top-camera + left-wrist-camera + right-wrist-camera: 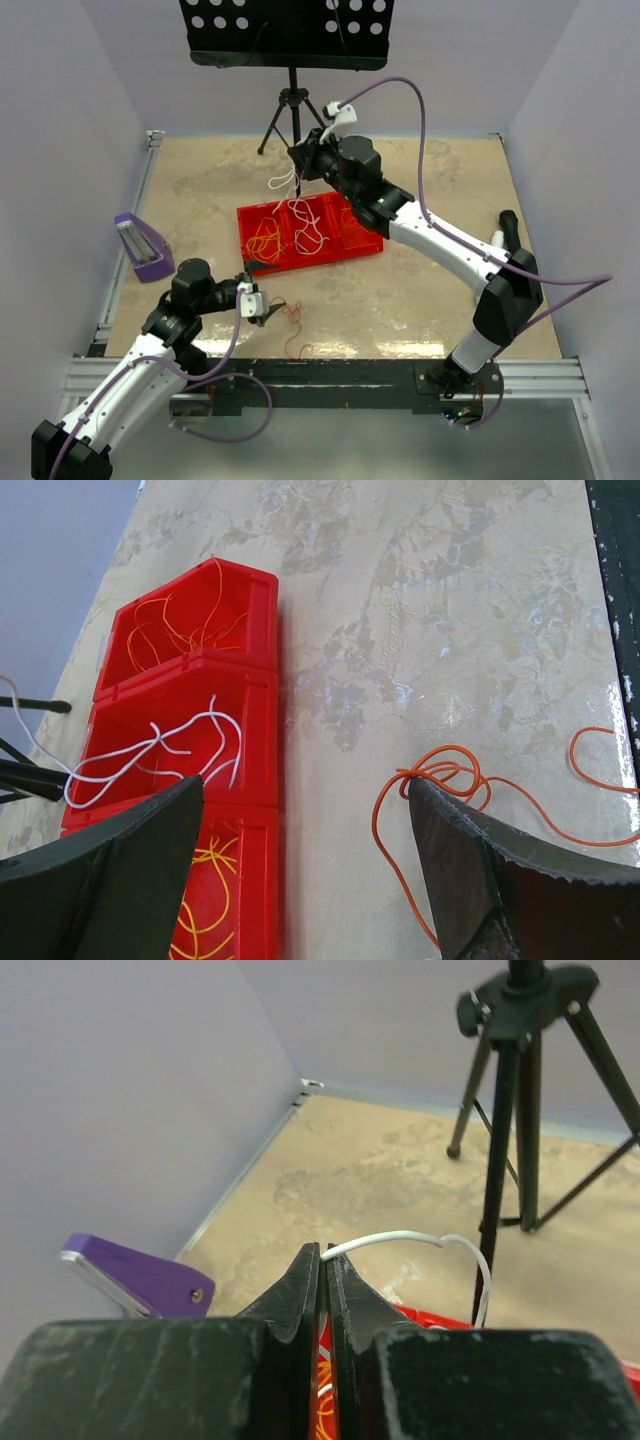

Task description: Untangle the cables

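White cable [285, 183] hangs over the red tray [362, 246], pinched in my right gripper [297, 158].
My right jaws are pressed together on one end of the strand, which trails down toward the tray's middle compartment, where more white wire lies. Yellow cables [263, 242] sit in the end compartment nearest my left arm. Closer to me, a loose orange cable [292, 316] sprawls on the table [430, 290] just beside my left gripper [272, 312], whose fingers stand wide apart around nothing.
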You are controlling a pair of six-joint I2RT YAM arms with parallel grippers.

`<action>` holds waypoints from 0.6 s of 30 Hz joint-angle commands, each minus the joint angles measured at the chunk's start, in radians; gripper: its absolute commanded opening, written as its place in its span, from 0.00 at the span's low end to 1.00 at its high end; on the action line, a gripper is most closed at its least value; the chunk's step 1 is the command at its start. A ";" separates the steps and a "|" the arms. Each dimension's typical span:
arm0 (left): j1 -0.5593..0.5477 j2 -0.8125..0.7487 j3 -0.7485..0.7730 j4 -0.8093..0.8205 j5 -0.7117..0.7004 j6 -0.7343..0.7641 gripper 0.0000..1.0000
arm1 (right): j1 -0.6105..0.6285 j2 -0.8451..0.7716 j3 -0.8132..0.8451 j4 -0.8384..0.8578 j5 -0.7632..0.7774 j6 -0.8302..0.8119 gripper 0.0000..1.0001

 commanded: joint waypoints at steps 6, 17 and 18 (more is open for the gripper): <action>0.007 -0.003 0.011 0.011 0.026 0.008 0.88 | -0.018 -0.016 -0.047 -0.023 0.119 0.048 0.00; 0.007 0.002 0.013 0.008 0.024 0.005 0.88 | -0.019 0.062 -0.058 -0.124 0.189 0.007 0.00; 0.007 0.003 0.014 0.007 0.024 0.005 0.88 | -0.018 0.069 -0.061 -0.126 0.189 0.000 0.00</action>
